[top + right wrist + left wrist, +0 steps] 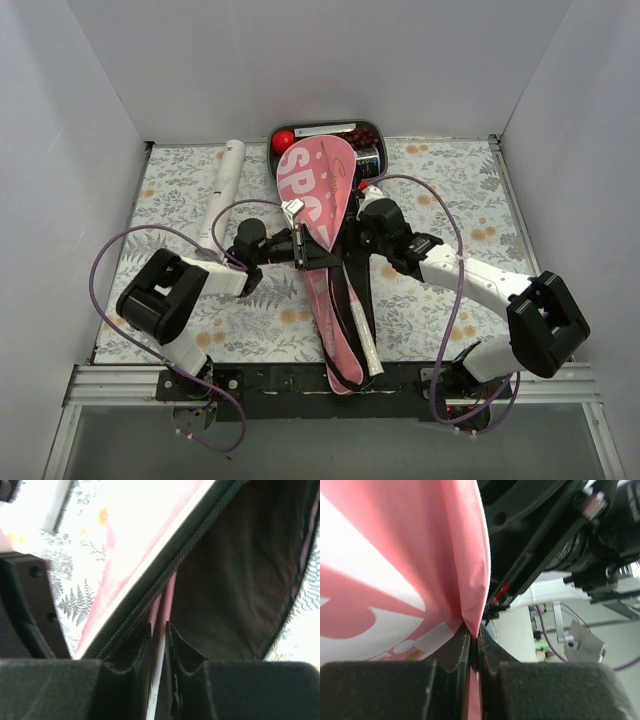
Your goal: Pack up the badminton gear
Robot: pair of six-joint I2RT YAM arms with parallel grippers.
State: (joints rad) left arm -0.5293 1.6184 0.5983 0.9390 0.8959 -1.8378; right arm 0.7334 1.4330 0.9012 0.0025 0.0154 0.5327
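Top view: the pink bag [318, 180] lies lengthwise down the middle of the flowered worktop [450, 190], its broad lettered head at 12 o'clock and its narrow end at 6 o'clock by the arm bases. The left pincer [297, 243] meets the bag's edge from 9 o'clock, and the right pincer [360, 210] from 3 o'clock. A pale handle of the rackets [368, 348] sticks out of the narrow end towards 6 o'clock; the frames are hidden under the flap. The white tube [222, 195] lies apart at 10 o'clock. The tray [330, 126] with the red ball [282, 141] sits at 12 o'clock, partly covered by the bag's head.

Left wrist: the left pincer [474, 641] is closed on a fold of the bag [395, 555]; the lettering is cut off.

Right wrist: the right pincer [159, 640] is clamped on thin pink rods of the rackets [167, 600] inside the bag's dark open mouth [235, 580]. Whether it holds one racket or both cannot be told. The outer pink face is glare-washed.
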